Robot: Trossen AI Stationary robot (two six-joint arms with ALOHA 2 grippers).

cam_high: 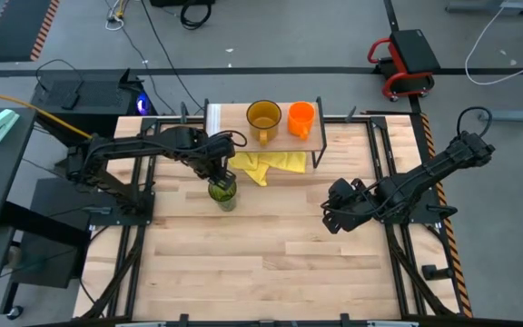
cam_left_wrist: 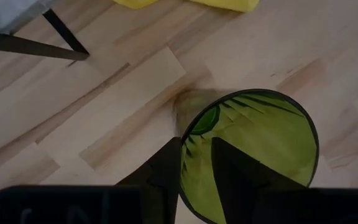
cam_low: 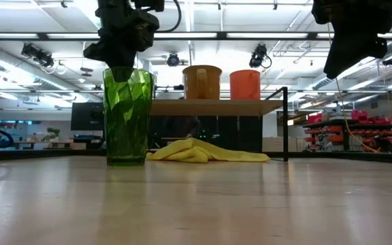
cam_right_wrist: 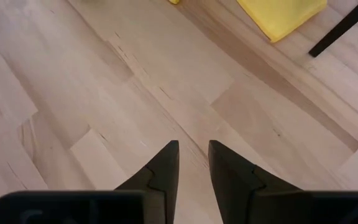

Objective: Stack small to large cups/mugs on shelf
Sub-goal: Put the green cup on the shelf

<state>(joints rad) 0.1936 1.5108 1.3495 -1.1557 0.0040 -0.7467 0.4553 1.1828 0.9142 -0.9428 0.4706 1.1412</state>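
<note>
The translucent green tumbler [cam_high: 223, 193] [cam_low: 128, 116] stands upright on its base on the table, in front of the shelf [cam_high: 234, 116] [cam_low: 216, 107]. My left gripper [cam_high: 218, 179] [cam_left_wrist: 196, 142] is right above it, open a little, with one finger inside the tumbler's mouth and one outside. On the shelf's board stand the amber-yellow mug [cam_high: 263, 118] [cam_low: 202, 82] and, to its right, the small orange mug [cam_high: 301, 118] [cam_low: 245, 84]. My right gripper [cam_high: 334, 216] [cam_right_wrist: 193, 144] hovers open a little over bare table on the right. My left gripper comes down from above astride the tumbler's rim [cam_left_wrist: 181, 163], on the side nearest the wrist. The outer finger [cam_left_wrist: 166, 168] lies right at the rim; green shows between the rim and the inner finger [cam_left_wrist: 229, 174]. Whether either finger touches, I cannot tell.
A yellow cloth [cam_high: 266, 165] [cam_low: 203, 151] lies crumpled on the table under and in front of the shelf, just beyond the tumbler. The shelf's black legs [cam_low: 286, 122] stand at its right end. The near half of the table [cam_high: 271, 263] is bare wood.
</note>
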